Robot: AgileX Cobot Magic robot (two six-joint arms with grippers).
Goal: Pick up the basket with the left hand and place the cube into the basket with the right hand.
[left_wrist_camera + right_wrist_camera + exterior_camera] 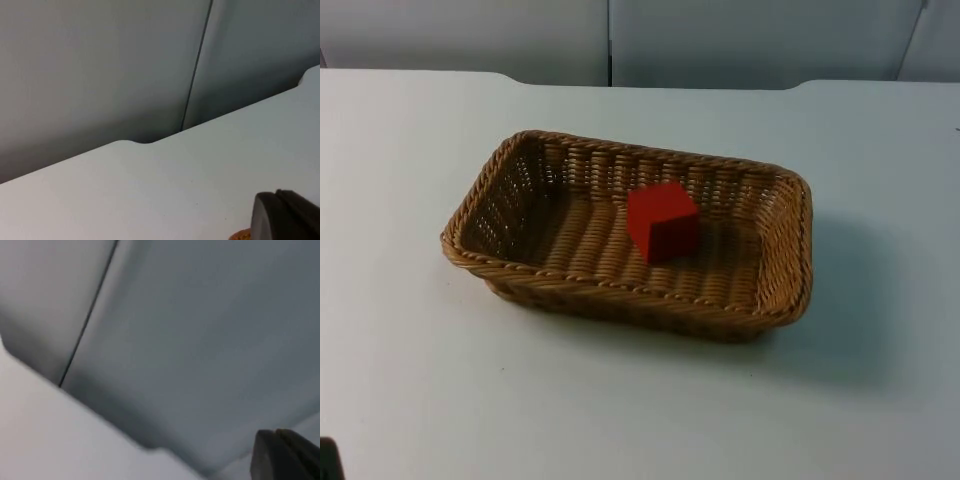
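A brown woven rectangular basket stands on the white table, near the middle in the top view. A red cube rests inside it on the basket floor, slightly right of centre, one corner turned toward me. My left gripper hangs above the table and faces the grey partition wall, with a sliver of the basket's rim beside it. My right gripper is raised and also points at the wall, its picture blurred by motion. Neither gripper touches the basket or the cube.
The white table spreads widely around the basket on all sides. The grey partition wall closes off the far edge, with a vertical seam in it. A small dark object sits at the near left corner.
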